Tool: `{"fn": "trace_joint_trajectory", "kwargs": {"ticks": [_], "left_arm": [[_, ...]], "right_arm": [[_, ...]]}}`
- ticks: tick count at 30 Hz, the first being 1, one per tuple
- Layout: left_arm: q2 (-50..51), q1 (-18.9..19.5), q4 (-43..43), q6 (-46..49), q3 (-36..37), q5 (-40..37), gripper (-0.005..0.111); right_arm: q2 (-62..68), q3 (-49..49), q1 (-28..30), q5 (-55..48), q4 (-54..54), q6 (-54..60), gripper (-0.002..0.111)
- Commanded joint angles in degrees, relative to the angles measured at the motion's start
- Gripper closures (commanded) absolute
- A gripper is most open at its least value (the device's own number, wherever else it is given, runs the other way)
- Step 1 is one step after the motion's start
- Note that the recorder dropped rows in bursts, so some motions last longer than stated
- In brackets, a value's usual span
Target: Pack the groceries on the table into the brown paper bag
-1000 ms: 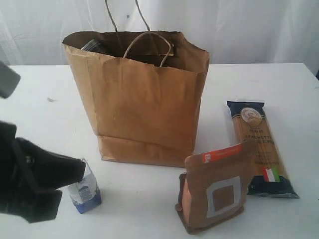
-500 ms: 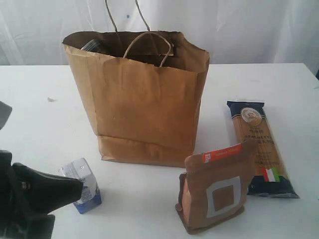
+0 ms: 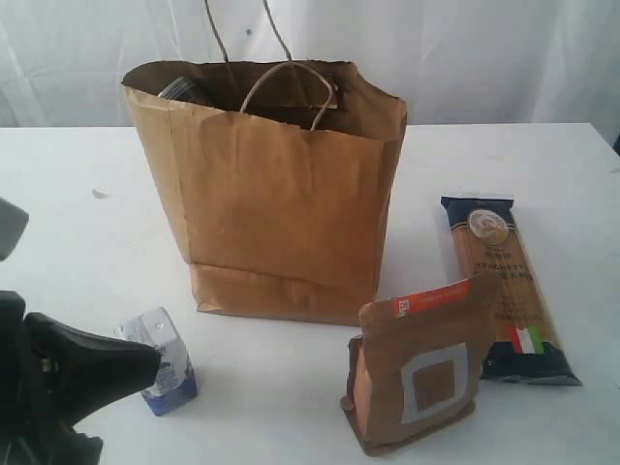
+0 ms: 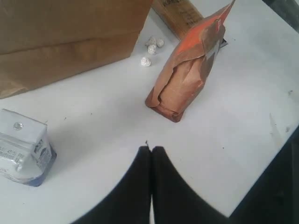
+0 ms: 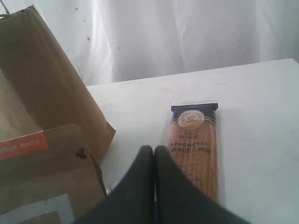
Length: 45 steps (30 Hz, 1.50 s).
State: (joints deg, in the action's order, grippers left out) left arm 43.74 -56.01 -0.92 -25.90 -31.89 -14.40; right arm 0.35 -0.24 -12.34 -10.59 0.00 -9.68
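Note:
The brown paper bag stands open in the middle of the table, with something dark showing inside its rim. The small blue-white carton stands in front of the bag to the left. My left gripper is shut and empty, its tip well above the table and clear of the carton. A brown pouch with an orange strip stands at the front right. Behind it lies the spaghetti packet. My right gripper is shut and empty, pointing nearly level toward the spaghetti packet from short of it.
Four small crumpled white bits lie on the table between the bag and the pouch. A dark speck marks the table left of the bag. White curtains hang behind the table.
My left gripper has dropped lower and back toward the front left corner, uncovering the top of the carton. Nothing else has moved.

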Motion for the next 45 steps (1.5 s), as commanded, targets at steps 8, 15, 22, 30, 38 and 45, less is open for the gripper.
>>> {"fn": "trace_joint_trajectory", "kwargs": {"ticks": [8, 15, 22, 30, 38, 45], "left_arm": [[-6.52, 4.21, -3.61, 2.79, 0.41, 2.53, 0.107], [-17.32, 17.68, -3.61, 7.79, 4.14, -1.84, 0.107], [-36.19, 36.79, -3.61, 13.98, 18.47, -0.23, 0.107], [-43.74, 45.13, -3.61, 14.2, 29.77, 3.89, 0.107], [-43.74, 45.55, -3.45, 14.2, 31.89, 8.83, 0.107], [-43.74, 45.55, -3.45, 14.2, 31.89, 8.83, 0.107]], "right_arm": [[-0.35, 0.24, 0.34, 0.43, 0.0, -0.64, 0.108], [-0.35, 0.24, 0.34, 0.43, 0.0, -0.64, 0.108], [-0.35, 0.24, 0.34, 0.43, 0.0, -0.64, 0.108], [-0.35, 0.24, 0.34, 0.43, 0.0, -0.64, 0.108], [-0.35, 0.24, 0.34, 0.43, 0.0, -0.64, 0.108], [-0.35, 0.24, 0.34, 0.43, 0.0, -0.64, 0.108]]}}
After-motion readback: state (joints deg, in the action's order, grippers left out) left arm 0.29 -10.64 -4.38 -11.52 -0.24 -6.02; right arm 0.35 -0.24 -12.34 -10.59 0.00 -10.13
